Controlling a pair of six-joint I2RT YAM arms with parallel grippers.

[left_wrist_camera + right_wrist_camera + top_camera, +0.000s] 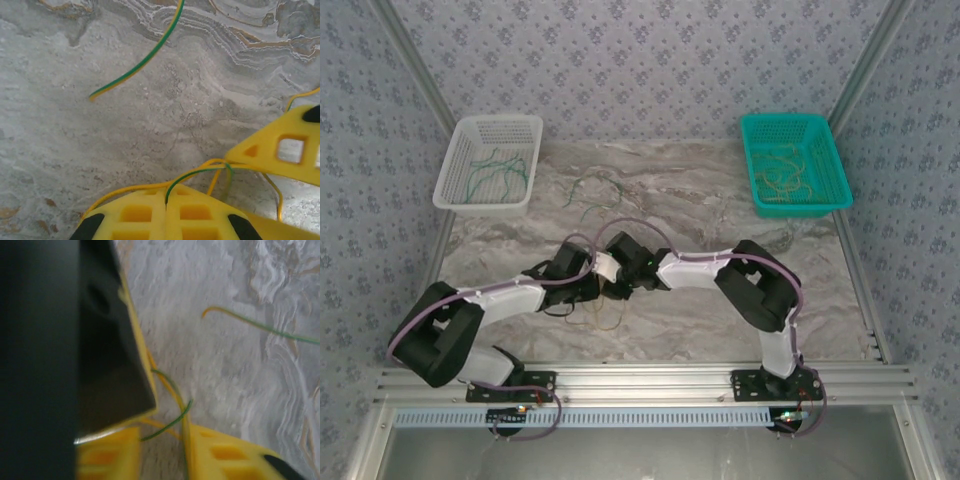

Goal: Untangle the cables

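A small tangle of thin green and yellow cables (604, 316) lies on the marble table under the two grippers, which meet at mid-table. My left gripper (166, 192) is shut on a green cable (197, 173) that arches out of its closed tips, and a yellow cable (125, 190) runs along beside them. My right gripper (165, 445) is open just beside it, with crossed green and yellow strands (175, 405) in the gap between its fingers. Its yellow finger (280, 152) touches the knot. More loose cables (595, 190) lie farther back.
A white basket (488, 163) at back left holds green strands; a teal basket (793, 163) at back right holds yellow ones. A loose green-yellow strand (140, 62) lies ahead of the left gripper. The left gripper's dark body (60, 340) crowds the right wrist view. Patterned walls enclose the table.
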